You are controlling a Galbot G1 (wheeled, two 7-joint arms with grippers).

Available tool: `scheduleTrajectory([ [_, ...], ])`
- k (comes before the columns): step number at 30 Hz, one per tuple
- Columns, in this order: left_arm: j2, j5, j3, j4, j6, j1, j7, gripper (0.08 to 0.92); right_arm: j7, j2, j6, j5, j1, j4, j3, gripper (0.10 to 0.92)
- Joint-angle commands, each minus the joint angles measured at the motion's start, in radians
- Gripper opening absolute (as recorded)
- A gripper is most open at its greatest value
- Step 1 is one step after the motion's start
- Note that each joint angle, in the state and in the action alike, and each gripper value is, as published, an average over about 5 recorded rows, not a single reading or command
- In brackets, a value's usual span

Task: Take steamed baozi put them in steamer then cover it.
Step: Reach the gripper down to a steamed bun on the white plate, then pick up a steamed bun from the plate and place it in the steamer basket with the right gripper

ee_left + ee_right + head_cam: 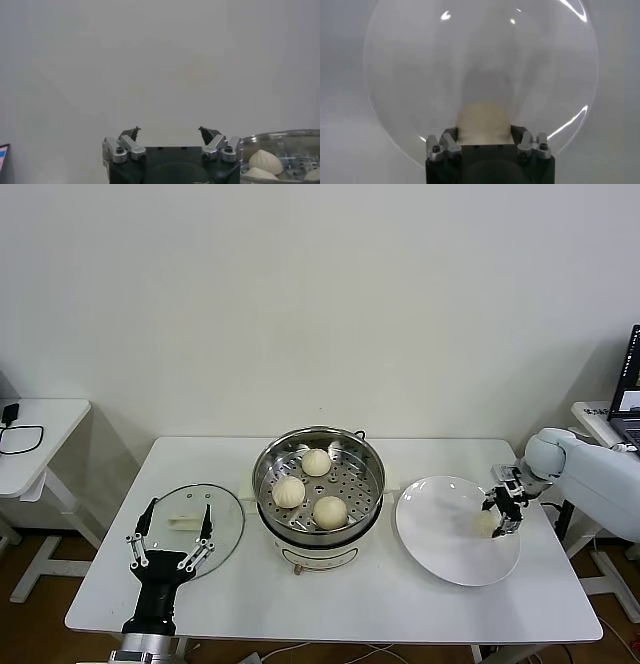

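Right gripper (497, 518) sits over the white plate (440, 554) beside the steamer, its jaws drawn in against the sides of the last baozi (486, 523), a pale cream bun. Left gripper (172, 534) hangs spread wide and empty above the glass cover (225, 519), which lies flat on the white counter (340, 604) on the steamer's other side. Shiny steel steamer (275, 459) stands mid-counter on a white base, three pleated cream buns (289, 491) resting on its perforated tray. No readable writing shows.

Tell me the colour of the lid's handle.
Cream-white, on the clear glass lid; the handle shows best in the head view.
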Motion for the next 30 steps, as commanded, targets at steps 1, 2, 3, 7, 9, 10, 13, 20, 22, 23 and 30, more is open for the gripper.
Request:
scheduleTrajectory([
  [1,0.002,-0.003,0.001,-0.006,0.001,-0.004,0.0,0.823,-0.044,-0.017,0.003,0.026,0.12,0.076,-0.053,0.647],
  [2,0.003,-0.004,0.001,-0.007,0.002,-0.005,0.0,0.823,-0.061,-0.017,0.005,0.034,0.147,0.088,-0.068,0.646],
  [3,0.004,-0.004,0.002,-0.008,0.002,-0.007,0.0,0.823,-0.08,-0.016,0.007,0.046,0.179,0.101,-0.087,0.645],
  [7,0.008,-0.004,0.008,-0.008,0.002,-0.011,0.0,0.823,-0.155,0.011,0.008,0.115,0.352,0.153,-0.176,0.645],
  [9,0.011,-0.004,0.011,-0.008,0.002,-0.013,0.0,0.823,-0.189,0.041,-0.011,0.17,0.456,0.187,-0.223,0.645],
  [10,0.012,-0.004,0.013,-0.009,0.002,-0.014,0.0,0.823,-0.202,0.058,-0.024,0.198,0.499,0.204,-0.244,0.645],
  [13,0.015,-0.004,0.015,-0.009,0.002,-0.017,0.0,0.823,-0.224,0.127,-0.076,0.305,0.611,0.253,-0.302,0.645],
  [20,0.019,-0.004,0.018,-0.006,0.002,-0.024,-0.002,0.823,-0.188,0.324,-0.19,0.529,0.746,0.319,-0.366,0.643],
  [22,0.019,-0.004,0.019,-0.005,0.001,-0.025,-0.002,0.823,-0.168,0.379,-0.212,0.559,0.751,0.322,-0.372,0.642],
  [23,0.019,-0.004,0.019,-0.005,0.001,-0.025,-0.002,0.823,-0.158,0.405,-0.221,0.568,0.749,0.322,-0.375,0.643],
  [30,0.017,-0.005,0.013,-0.005,-0.001,-0.024,-0.005,0.823,-0.094,0.521,-0.271,0.568,0.67,0.315,-0.397,0.641],
])
